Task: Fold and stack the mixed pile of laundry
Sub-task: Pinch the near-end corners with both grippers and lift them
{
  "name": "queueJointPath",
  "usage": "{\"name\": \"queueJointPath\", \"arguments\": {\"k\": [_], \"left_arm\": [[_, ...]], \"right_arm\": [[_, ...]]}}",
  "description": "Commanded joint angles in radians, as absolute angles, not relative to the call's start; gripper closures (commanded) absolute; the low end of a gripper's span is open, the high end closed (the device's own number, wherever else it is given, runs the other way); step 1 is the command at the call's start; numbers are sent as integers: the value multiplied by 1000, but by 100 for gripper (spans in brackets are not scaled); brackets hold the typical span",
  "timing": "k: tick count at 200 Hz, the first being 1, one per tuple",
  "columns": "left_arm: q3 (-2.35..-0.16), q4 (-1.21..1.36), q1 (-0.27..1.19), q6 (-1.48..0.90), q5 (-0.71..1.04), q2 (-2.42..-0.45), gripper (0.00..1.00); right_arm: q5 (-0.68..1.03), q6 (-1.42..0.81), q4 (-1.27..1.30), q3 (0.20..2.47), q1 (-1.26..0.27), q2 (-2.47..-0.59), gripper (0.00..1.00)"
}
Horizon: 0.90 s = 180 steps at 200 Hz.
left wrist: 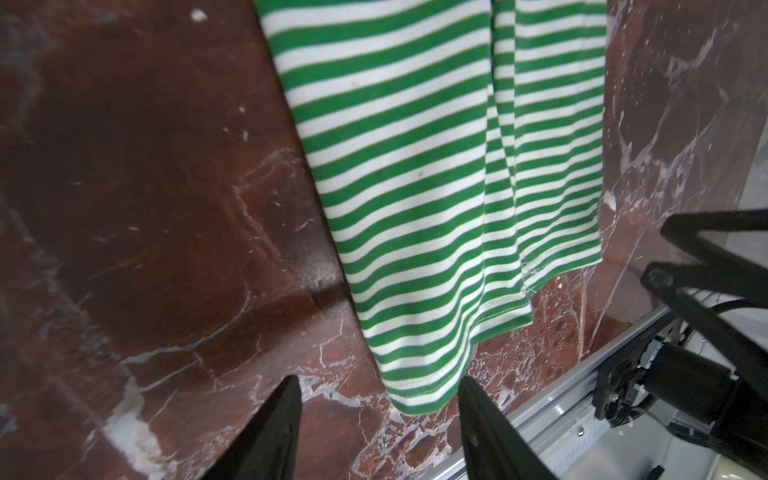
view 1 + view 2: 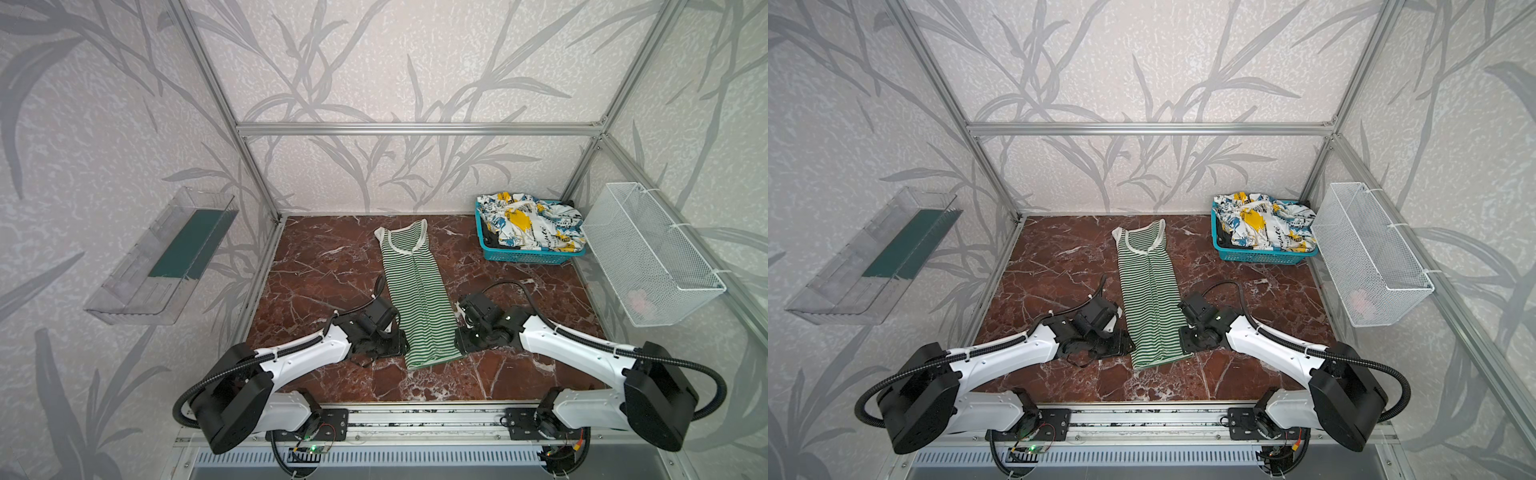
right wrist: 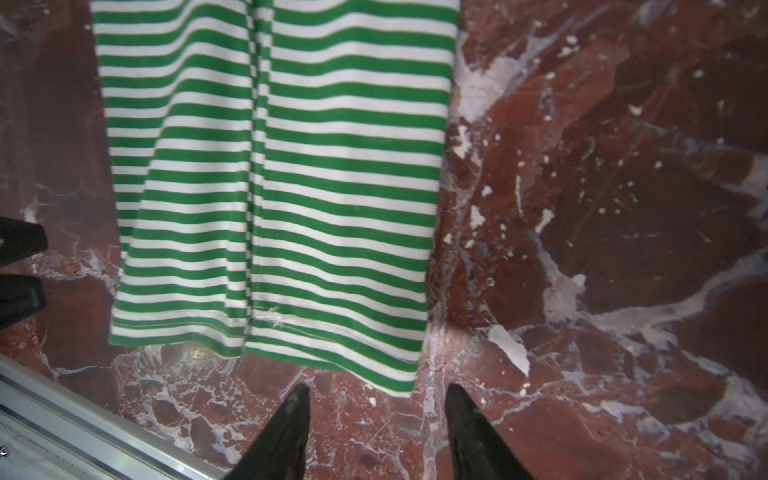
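Left hand (image 1: 379,380), right hand (image 3: 379,387), jaws apart, beside striped garment (image 2: 415,291)

Under both the left claw (image 1: 378,380) and the right claw (image 3: 378,386) spreads a red-brown marble tabletop (image 2: 316,266) veined with white, glossy under soft, even light. Well to the left of the left claw, a clear plastic shelf (image 2: 124,299) with a dark green liner hangs on the wall. Right of the right claw, a white wire basket (image 2: 665,266) hangs on the opposite wall. Beyond both claws, pale wallpaper (image 2: 374,62) with grey leaves sits behind an aluminium frame (image 2: 415,129). Behind the claws runs a metal rail (image 2: 415,419).
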State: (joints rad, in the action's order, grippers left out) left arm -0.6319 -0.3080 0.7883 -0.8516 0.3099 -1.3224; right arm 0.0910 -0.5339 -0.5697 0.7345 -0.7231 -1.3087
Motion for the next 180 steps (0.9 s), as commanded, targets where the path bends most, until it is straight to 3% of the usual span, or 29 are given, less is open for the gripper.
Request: {"name": "queueJointPath", "arguments": {"k": [1, 45, 105, 180], "left_arm": [[-608, -232, 833, -937, 267, -1355, 43], [-603, -212, 907, -1010, 228, -1433, 51], [-582, -234, 945, -1069, 194, -1473, 64], [-549, -258, 968, -1082, 212, -1429, 60]], "right_arm": [[175, -525, -550, 700, -686, -1299, 46], [287, -514, -467, 651, -646, -1342, 46], [291, -527, -388, 613, -604, -1430, 48], [318, -530, -389, 596, -598, -1462, 54]]}}
